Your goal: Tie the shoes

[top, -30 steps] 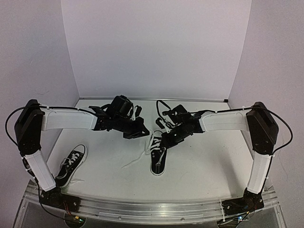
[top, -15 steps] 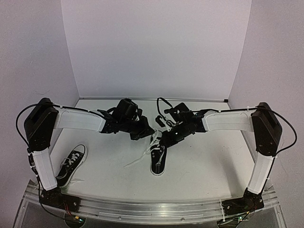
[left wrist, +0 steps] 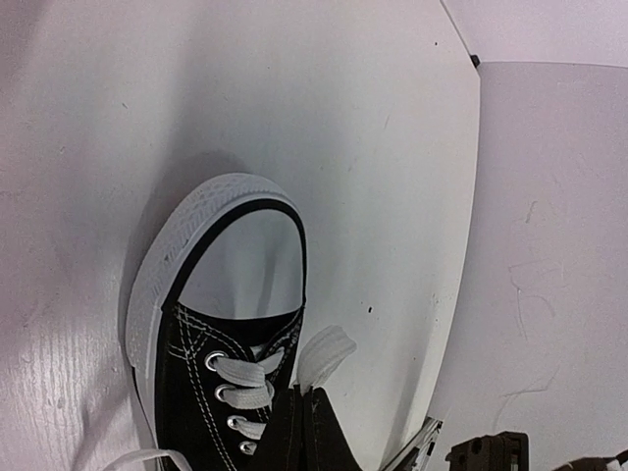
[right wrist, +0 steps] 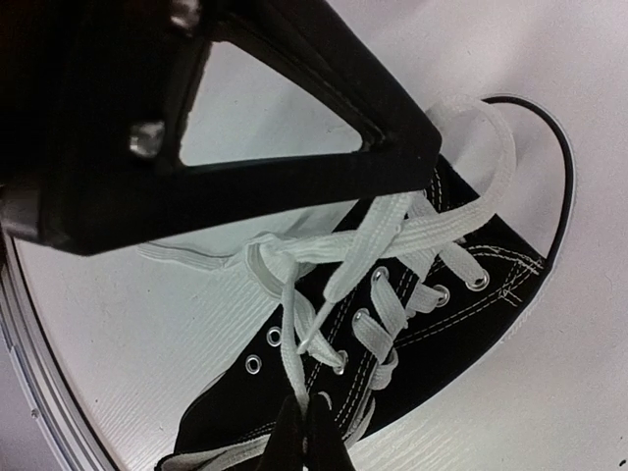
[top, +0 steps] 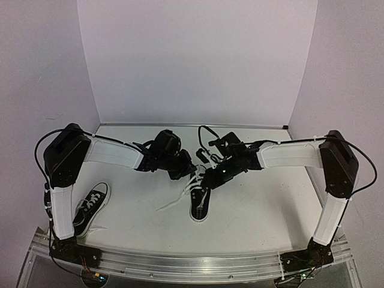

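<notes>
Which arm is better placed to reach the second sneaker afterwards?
Left. The small black canvas sneaker lies beside the left arm's base; the right pincer is over the centre sneaker, pinching its white lace.

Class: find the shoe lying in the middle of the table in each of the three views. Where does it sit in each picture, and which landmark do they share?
Top external: the middle shoe sits centre, slightly low, toe toward the far edge.
Left wrist: lower left, white toe cap pointing up.
Right wrist: lower right, lying diagonally.
Shared landmark: its white laces through the eyelets.
</notes>
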